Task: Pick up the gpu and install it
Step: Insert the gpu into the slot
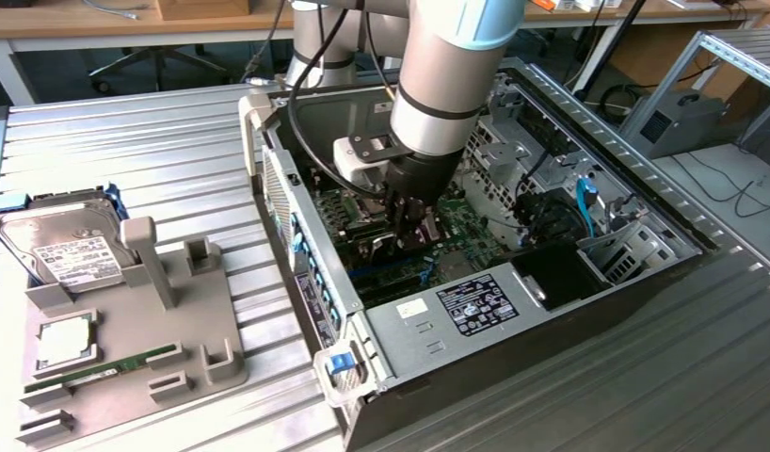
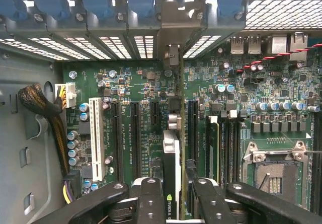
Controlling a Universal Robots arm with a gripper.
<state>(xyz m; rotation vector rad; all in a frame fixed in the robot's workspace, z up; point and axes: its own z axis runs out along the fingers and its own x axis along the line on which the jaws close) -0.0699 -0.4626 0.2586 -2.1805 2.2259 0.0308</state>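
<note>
- Ribbed metal tabletop runs across the workshop, with desks and cables along the back wall.
- On it lies an open computer case, its side panel off and the motherboard exposed.
- One robot arm reaches down from above into the middle of the case.
- Its gripper sits low over the board, and its jaws are closed on the graphics card.
- Seen from the wrist, the card stands on edge between the two black fingers, its thin side facing the camera, with a small green logo near the grip.
- The card lines up with the long black expansion slots and points toward the rear slot covers; I cannot tell whether it is seated in a slot.
- The empty processor socket lies beside the slots.
- On the exterior view's left, a grey parts holder rests on the table, well apart from the case.
- Holder contents: a hard drive with a white label, a square processor chip and a narrow green memory stick.
</note>
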